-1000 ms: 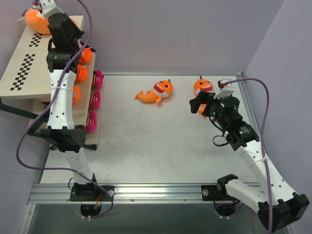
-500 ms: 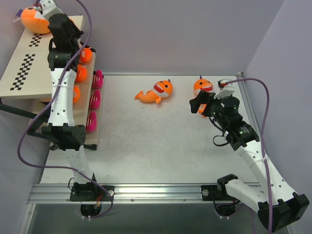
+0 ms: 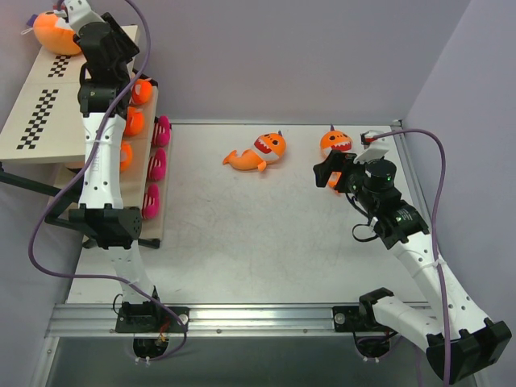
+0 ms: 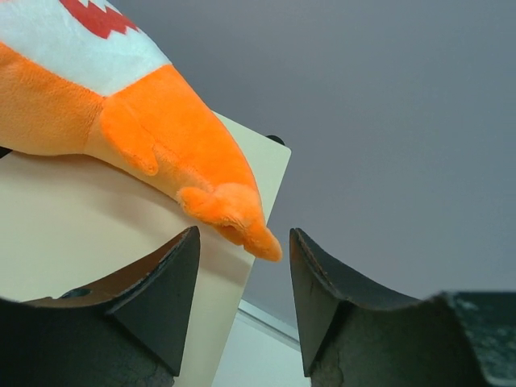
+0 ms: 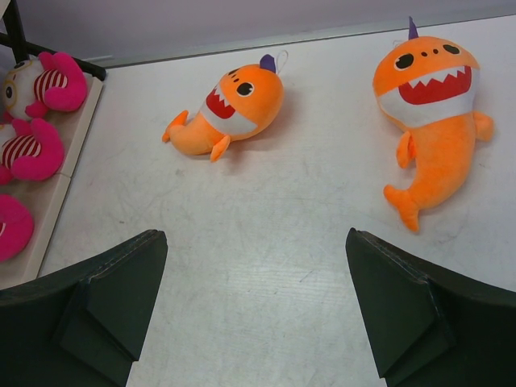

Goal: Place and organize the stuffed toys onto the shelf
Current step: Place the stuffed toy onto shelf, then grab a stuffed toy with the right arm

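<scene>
An orange shark (image 3: 50,32) lies on the top board of the shelf (image 3: 36,113), at its far left corner. My left gripper (image 3: 64,12) is right beside it and open. In the left wrist view the shark's (image 4: 121,105) tail tip sits just above the gap of the left gripper (image 4: 243,235), touching neither finger. Two more orange sharks (image 3: 260,151) (image 3: 335,143) lie on the table. My right gripper (image 3: 329,173) hovers open near the right-hand one, holding nothing. The right wrist view has the right gripper (image 5: 256,234) in front of both sharks (image 5: 234,109) (image 5: 431,105).
Pink striped dolls (image 3: 157,165) line the shelf's lowest board, with orange toys (image 3: 135,121) on the tier above. Purple walls close the back and right. A metal rail (image 3: 258,318) runs along the near edge. Purple cables trail from both arms.
My left gripper has opened and let go of the orange shark, which now rests on the top board a little further left. The right arm has not moved.
</scene>
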